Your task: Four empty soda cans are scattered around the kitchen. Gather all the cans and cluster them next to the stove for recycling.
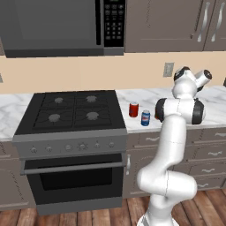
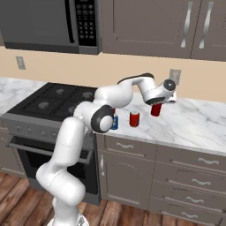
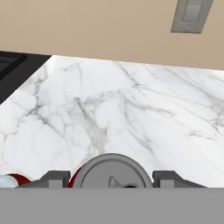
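Left base view: the stove [image 1: 70, 115] stands left of centre, its black burner top level with the marble tabletop [image 1: 141, 99] on its right. Just beside the stove's right edge a red can [image 1: 133, 109] stands upright, and a blue-labelled can [image 1: 145, 118] stands near it, closer to the tabletop's front edge. The white arm [image 1: 174, 145] rises in front of the drawers and covers the tabletop to the right of the cans. The microwave [image 1: 62, 26] hangs above the stove, leaving open room over the burners.

Right base view: the arm reaches across the stove's corner to the tabletop. The gripper [image 2: 156, 106] holds a third red can [image 2: 155, 110], which hangs upright just above the marble, near the back wall and below the wall outlet [image 2: 175, 76]. Another red can stands nearer the front edge, apart from the held one, and the blue-labelled can peeks out beside the arm's elbow. To the right the tabletop runs bare to the picture's edge.

Hand view: the jaws are clamped on the held can, whose silvery top [image 3: 110, 171] sits between the two dark fingertips [image 3: 53, 179]. Beyond it lies bare marble up to the beige wall; the stove's black edge shows at upper left.
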Controlling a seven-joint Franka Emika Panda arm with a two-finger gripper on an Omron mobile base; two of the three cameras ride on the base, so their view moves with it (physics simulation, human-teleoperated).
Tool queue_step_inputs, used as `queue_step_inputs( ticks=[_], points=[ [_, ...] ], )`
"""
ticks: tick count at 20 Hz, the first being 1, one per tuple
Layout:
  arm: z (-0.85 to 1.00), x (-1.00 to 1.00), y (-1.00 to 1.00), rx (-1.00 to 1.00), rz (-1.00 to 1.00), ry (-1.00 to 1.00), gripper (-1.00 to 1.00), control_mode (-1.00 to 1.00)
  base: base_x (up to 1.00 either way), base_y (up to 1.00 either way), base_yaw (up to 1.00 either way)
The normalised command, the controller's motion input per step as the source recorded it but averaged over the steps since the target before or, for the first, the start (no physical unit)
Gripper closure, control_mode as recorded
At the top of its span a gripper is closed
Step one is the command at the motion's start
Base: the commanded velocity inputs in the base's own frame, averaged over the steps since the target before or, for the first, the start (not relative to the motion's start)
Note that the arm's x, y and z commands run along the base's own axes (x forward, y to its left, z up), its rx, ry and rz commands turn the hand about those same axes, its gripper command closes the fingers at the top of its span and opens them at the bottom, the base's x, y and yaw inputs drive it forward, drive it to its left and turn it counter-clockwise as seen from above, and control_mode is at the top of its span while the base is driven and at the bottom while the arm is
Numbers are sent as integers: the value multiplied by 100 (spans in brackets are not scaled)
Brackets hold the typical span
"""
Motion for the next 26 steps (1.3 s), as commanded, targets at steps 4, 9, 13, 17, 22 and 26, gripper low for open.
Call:
queue_step_inputs(
  ticks=[4,9,13,17,22,26],
  points=[
    [-3,31,11,0,0,-2,100,-100,0,0,0],
    [-1,19,19,0,0,-4,100,-100,0,0,0],
    [0,11,25,0,0,-4,100,-100,0,0,0],
    [-2,11,33,0,0,-3,100,-100,0,0,0],
    [-6,15,37,0,0,-2,100,-100,0,0,0],
    [-2,9,38,0,0,-5,100,-100,0,0,0]
  ],
)
